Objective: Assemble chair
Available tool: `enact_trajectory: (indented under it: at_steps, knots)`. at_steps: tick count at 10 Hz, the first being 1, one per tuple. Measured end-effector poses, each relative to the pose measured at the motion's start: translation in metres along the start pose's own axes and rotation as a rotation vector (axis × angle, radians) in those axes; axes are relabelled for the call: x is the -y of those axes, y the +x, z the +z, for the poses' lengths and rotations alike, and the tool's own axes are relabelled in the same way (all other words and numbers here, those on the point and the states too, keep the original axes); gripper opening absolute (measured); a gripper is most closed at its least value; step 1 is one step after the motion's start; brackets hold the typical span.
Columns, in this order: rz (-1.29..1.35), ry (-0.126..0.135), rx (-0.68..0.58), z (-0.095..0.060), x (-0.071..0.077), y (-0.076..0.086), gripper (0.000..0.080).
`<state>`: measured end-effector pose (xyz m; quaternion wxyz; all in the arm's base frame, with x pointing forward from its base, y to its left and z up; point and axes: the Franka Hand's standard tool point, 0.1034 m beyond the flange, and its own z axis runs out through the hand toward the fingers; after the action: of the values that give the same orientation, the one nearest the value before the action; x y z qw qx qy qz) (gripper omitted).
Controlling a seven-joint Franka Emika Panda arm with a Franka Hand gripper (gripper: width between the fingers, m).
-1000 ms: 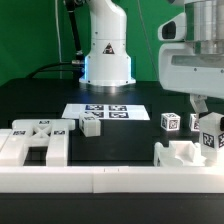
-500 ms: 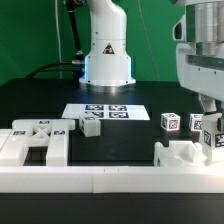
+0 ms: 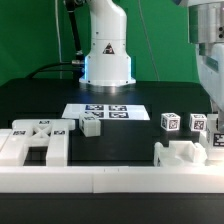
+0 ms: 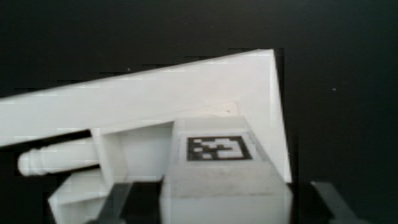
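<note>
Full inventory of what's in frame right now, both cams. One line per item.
flat part: 1, white, tagged, exterior view's left, behind the border wall
small block: 1, white, tagged, just in front of the marker board
tagged blocks: 2, white, exterior view's right
notched part: 1, white, exterior view's right, by the wall
held part: 1, white, tagged, in the gripper
marker board: 1, white with black tags, mid-table
border wall: 1, white, along the front
table: 1, black
backdrop: 1, green, behind
arm base: 1, white, behind the marker board
gripper: 1, fingers shut on the held part
</note>
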<state>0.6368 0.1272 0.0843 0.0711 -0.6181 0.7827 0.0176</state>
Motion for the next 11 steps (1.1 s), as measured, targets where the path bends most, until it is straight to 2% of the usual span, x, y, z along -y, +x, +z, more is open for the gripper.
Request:
enact_trajectory:
  at_steps: [1,2,3,4,5,11]
  knots:
    - [-0.019,0.000,0.000,0.0001,-0.0002,-0.0003,0.0291]
    - [-0.033,-0.001,0.000,0.0003,-0.0005,-0.0008,0.0383]
    - [-0.076,-0.001,0.000,0.0003,-0.0006,-0.0009,0.0518]
    - [-0.113,-0.002,-0.001,0.0003,-0.0004,0.0002,0.0518]
    - [-0.163,-0.004,-0.001,0.0000,-0.0003,0.0007,0.0624]
    - [-0.766,-0.004,-0.001,-0.0003,-0.0001,0.0009,0.0649]
